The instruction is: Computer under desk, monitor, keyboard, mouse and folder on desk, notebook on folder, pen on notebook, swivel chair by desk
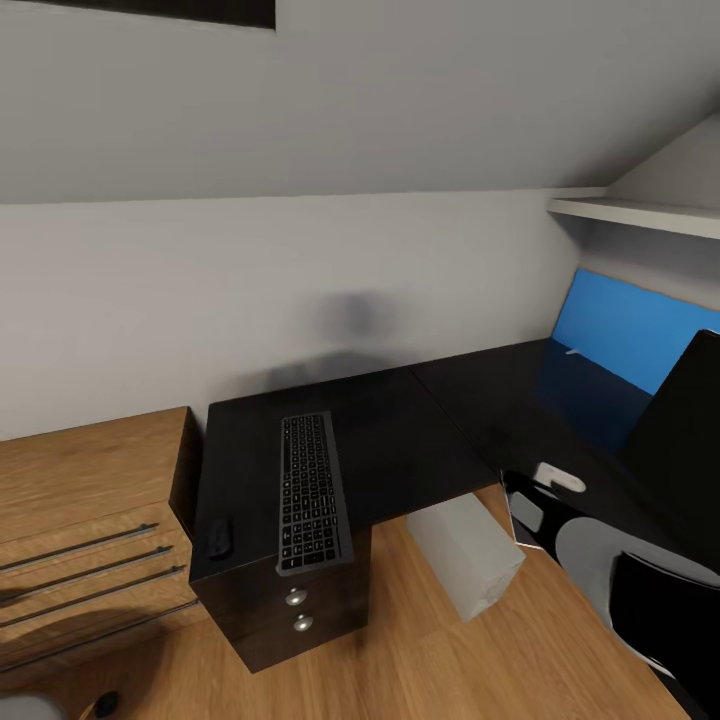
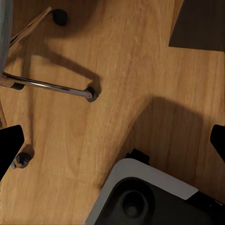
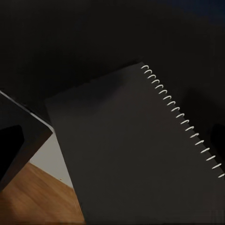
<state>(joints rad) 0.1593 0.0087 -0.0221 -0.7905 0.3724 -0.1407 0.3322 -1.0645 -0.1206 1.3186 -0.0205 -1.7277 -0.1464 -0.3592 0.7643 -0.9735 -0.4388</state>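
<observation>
The keyboard (image 1: 311, 492) lies on the left wing of the black desk (image 1: 420, 430), with the mouse (image 1: 220, 536) beside it near the desk's edge. Under the desk stands the grey computer (image 1: 466, 552). The monitor (image 1: 688, 425) rises at the right, and the pen (image 1: 575, 350) lies by the blue back panel. A dark spiral-bound notebook (image 3: 136, 150) lies under my open right gripper (image 3: 115, 140), at the desk's edge. My left gripper (image 2: 115, 140) hangs open over the floor, near the swivel chair's chrome base (image 2: 47, 86). The folder is out of view.
A light wooden dresser (image 1: 80, 520) stands against the desk's left end. A white shelf (image 1: 640, 212) juts out above the desk at the right. My own grey base (image 2: 145, 197) sits on the wooden floor (image 2: 117, 70) below the left gripper.
</observation>
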